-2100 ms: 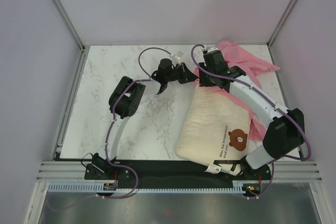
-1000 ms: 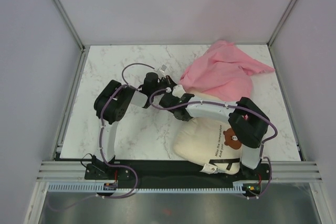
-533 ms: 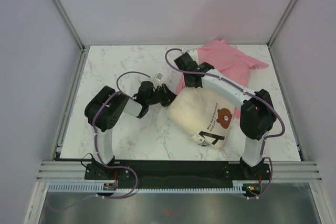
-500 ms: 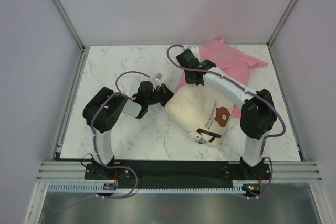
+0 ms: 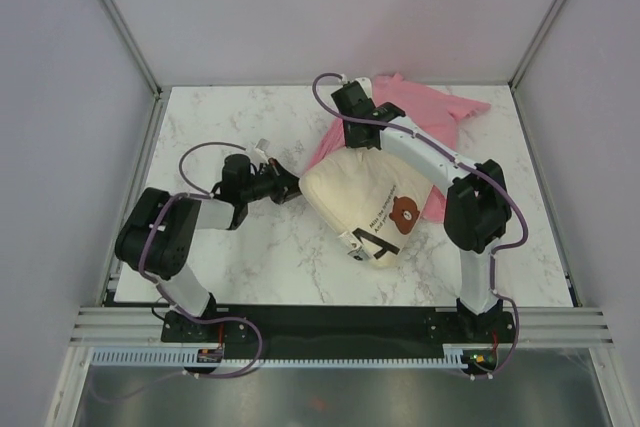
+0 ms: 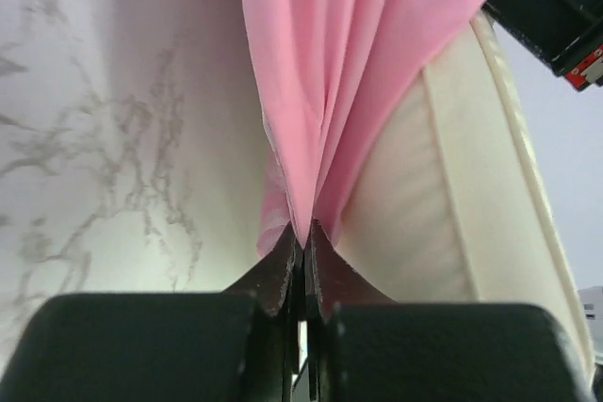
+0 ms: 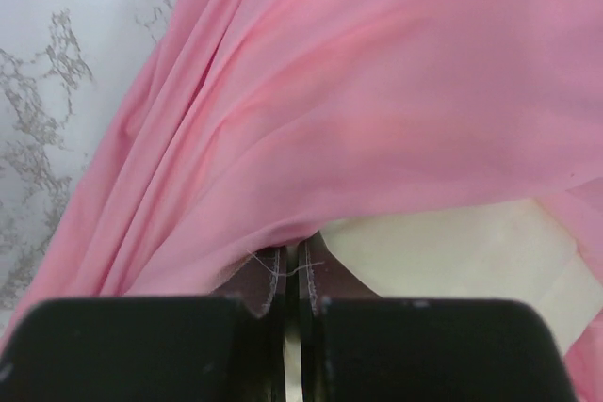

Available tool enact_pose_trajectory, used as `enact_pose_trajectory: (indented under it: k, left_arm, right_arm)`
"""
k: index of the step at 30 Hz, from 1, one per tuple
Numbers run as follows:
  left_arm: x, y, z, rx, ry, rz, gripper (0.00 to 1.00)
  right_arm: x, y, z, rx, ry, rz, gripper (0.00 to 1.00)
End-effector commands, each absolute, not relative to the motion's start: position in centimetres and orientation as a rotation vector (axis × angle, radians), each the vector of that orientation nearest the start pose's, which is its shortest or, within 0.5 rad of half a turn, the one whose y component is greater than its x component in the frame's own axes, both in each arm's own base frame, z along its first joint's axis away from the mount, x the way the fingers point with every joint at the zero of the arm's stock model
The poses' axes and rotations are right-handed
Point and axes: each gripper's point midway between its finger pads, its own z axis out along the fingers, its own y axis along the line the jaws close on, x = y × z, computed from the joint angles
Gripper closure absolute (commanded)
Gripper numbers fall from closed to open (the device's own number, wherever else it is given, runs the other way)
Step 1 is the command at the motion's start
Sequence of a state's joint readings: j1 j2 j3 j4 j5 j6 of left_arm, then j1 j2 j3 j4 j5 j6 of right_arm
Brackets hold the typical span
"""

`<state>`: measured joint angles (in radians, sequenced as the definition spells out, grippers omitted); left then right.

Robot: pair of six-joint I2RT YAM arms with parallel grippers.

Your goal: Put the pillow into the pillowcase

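Marble table (image 5: 215, 127), pillow (image 5: 345, 197), pillowcase (image 5: 432, 115) (pink)

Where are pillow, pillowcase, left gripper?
pillow (image 5: 348, 197), top external, middle of cream face
pillowcase (image 7: 377, 91), right wrist, draped pink fold
left gripper (image 6: 302, 238), left wrist, between tips pinching the fabric

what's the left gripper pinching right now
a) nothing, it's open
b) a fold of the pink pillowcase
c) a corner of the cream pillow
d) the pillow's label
b: in the left wrist view the left gripper is closed on a gathered fold of the pillowcase, with the pillow just beside it.
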<state>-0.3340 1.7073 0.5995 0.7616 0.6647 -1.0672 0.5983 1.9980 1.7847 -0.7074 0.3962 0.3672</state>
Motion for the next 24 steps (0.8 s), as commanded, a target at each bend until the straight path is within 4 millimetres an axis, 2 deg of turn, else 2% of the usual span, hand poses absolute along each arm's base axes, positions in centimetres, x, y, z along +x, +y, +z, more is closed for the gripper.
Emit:
enact_pose_trajectory:
  k: [1, 4, 8, 10, 11, 13, 15, 16, 17, 18, 19, 20, 21, 23, 24]
  left_arm:
    - [30.3, -22.9, 11.5, -0.208, 2.190, -1.570, 0.98]
    - [30.5, -20.6, 11.3, -0.217, 2.202, -1.475, 0.98]
    - [30.8, -19.7, 11.5, -0.231, 2.217, -1.434, 0.98]
    - [31.1, -19.6, 11.7, -0.248, 2.215, -1.431, 0.98]
    - [31.1, -19.5, 11.7, -0.259, 2.215, -1.423, 0.98]
    - [31.5, -19.1, 11.6, -0.297, 2.214, -1.382, 0.98]
    - [31.8, -18.7, 11.5, -0.331, 2.210, -1.357, 0.98]
    - [32.2, -18.3, 11.5, -0.365, 2.203, -1.342, 0.98]
    - [32.4, -18.0, 11.4, -0.387, 2.200, -1.335, 0.98]
    - [32.8, -17.7, 11.4, -0.408, 2.194, -1.330, 0.98]
    - [33.3, -16.9, 11.3, -0.449, 2.183, -1.319, 0.98]
    - [33.6, -16.4, 11.3, -0.470, 2.176, -1.311, 0.98]
    - [34.2, -15.2, 11.0, -0.523, 2.162, -1.289, 0.98]
    - [34.8, -13.9, 10.8, -0.575, 2.144, -1.269, 0.98]
    - [35.6, -12.1, 10.7, -0.639, 2.116, -1.237, 0.98]
  right_arm:
    - [48.3, 19.0, 16.9, 0.038, 2.242, -0.220, 1.00]
    - [49.0, 17.9, 17.3, 0.092, 2.229, -0.225, 1.00]
    - [49.5, 19.7, 17.8, 0.066, 2.240, -0.126, 0.93]
    - [49.3, 21.2, 18.6, 0.036, 2.228, -0.082, 0.79]
    - [49.1, 21.7, 18.7, 0.013, 2.229, -0.062, 0.63]
    - [48.4, 23.0, 20.1, -0.022, 2.212, -0.014, 0.51]
    - [47.8, 23.3, 21.8, -0.045, 2.188, 0.019, 0.46]
    - [47.3, 23.3, 21.7, -0.057, 2.194, 0.024, 0.40]
    - [46.9, 23.1, 22.1, -0.061, 2.191, 0.028, 0.37]
    - [46.4, 22.7, 23.3, -0.063, 2.171, 0.030, 0.35]
    - [45.8, 22.1, 22.7, -0.068, 2.187, 0.009, 0.31]
    - [45.2, 21.5, 23.7, -0.060, 2.170, 0.013, 0.29]
    - [44.6, 20.6, 22.6, -0.058, 2.194, -0.013, 0.27]
    - [43.6, 19.9, 23.0, -0.053, 2.192, -0.004, 0.25]
    - [43.0, 19.4, 21.8, -0.058, 2.219, -0.018, 0.25]
